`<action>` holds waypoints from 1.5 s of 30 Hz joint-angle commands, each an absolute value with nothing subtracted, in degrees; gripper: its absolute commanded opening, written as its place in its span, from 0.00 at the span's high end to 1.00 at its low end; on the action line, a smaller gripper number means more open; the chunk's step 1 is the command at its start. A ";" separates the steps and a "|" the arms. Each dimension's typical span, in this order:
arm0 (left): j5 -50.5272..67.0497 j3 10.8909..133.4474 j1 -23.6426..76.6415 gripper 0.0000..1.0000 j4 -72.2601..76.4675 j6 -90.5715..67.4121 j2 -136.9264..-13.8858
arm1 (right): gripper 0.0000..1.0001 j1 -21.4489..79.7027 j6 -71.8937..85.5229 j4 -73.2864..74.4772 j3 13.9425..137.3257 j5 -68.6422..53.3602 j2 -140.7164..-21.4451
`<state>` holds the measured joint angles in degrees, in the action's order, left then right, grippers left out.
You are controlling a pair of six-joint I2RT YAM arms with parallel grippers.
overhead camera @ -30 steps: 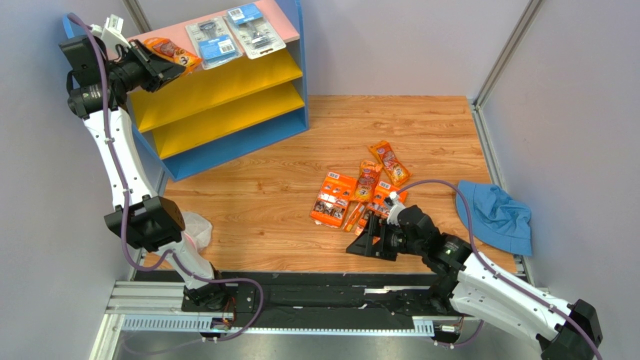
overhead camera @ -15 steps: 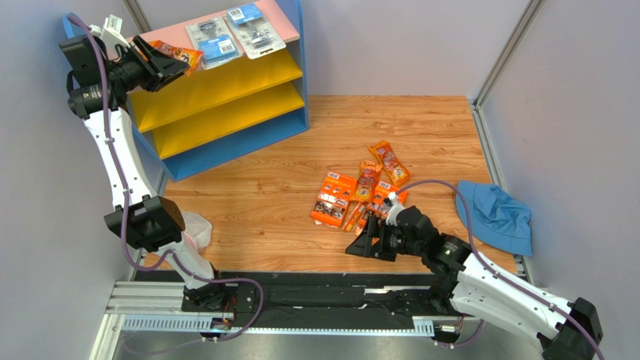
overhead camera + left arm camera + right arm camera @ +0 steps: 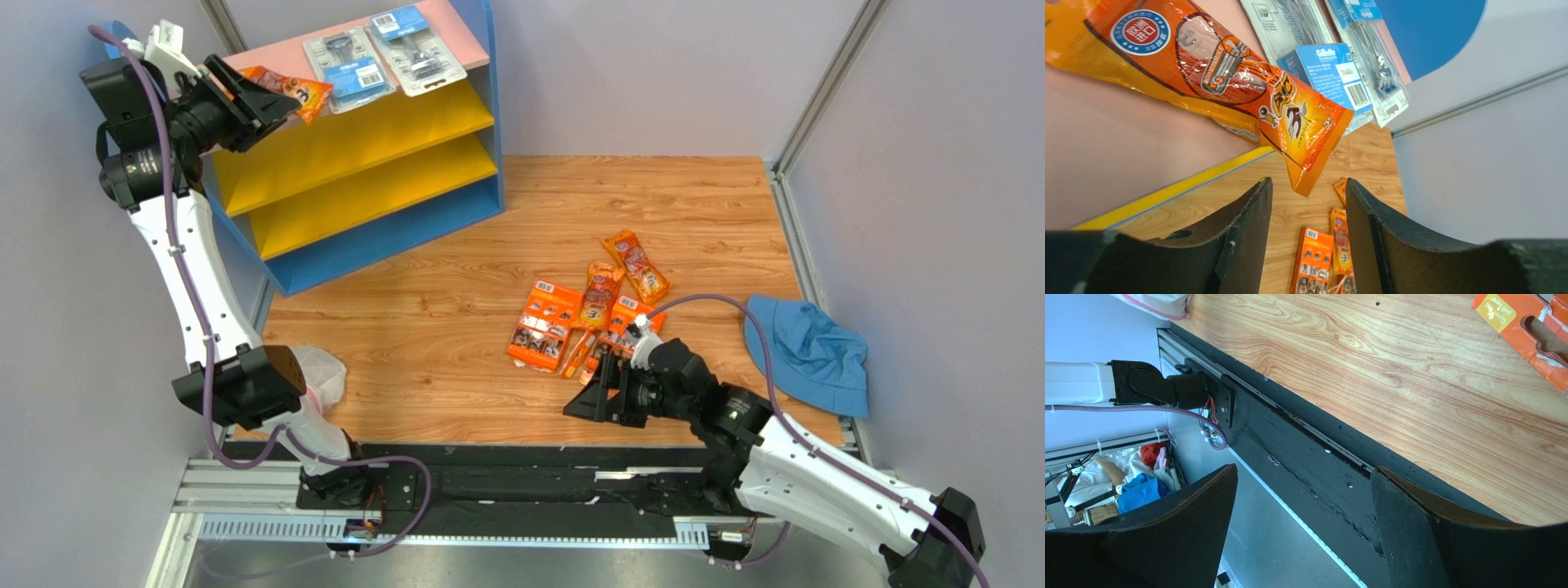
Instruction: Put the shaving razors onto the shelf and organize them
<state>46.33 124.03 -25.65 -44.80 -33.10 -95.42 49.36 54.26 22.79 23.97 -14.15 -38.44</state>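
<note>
Grey partition walls close in a wood-grain bench [image 3: 429, 331], with the shelf [image 3: 485, 123] standing at its far left corner. At the shelf's top, the left fingers [image 3: 1244, 239] stand parted with nothing between them. Just beyond their tips an orange bag [image 3: 1229, 79] lies on the pink board [image 3: 1118, 147], one corner hanging past the front edge toward the gap. Further ahead of those fingers, two blister packs [image 3: 350, 64] lie flat side by side on the same board. The two yellow boards [image 3: 356, 129] below carry nothing that I can see. The right fingers [image 3: 1186, 539] are spread wide and hold nothing. They hang low over the near edge of the bench, with the pile [image 3: 589, 319] of orange packs just ahead of them and a blue cloth [image 3: 810, 349] off to their right. The bag looks light, thin and glossy, so I judge it slippery and limp at its sealed ends, stiffened only by the razors inside. A pinch across the middle, over the razors, should hold better than one on a corner, which would likely fold or slide out. The blister packs look rigid and light, and I would take them by the card edge, not by the clear shell. The overlapping packs in the pile may drag a neighbour along, so the topmost or outermost one seems the safest to lift.
</note>
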 commanded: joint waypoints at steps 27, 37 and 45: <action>32.25 129.46 -26.19 0.47 -37.88 -40.69 -103.27 | 0.16 50.01 54.67 21.18 25.66 -11.78 -38.05; 35.77 125.07 -26.02 0.48 -26.55 -47.02 -106.17 | 0.16 50.10 54.23 21.35 27.24 -12.04 -40.43; 36.21 125.51 -25.66 0.48 -26.02 -47.63 -106.79 | 0.16 50.01 54.58 19.69 27.16 -12.39 -42.45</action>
<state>34.30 126.15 -25.63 -26.50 -43.97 -105.45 49.69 54.61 22.37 24.93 -12.93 -41.71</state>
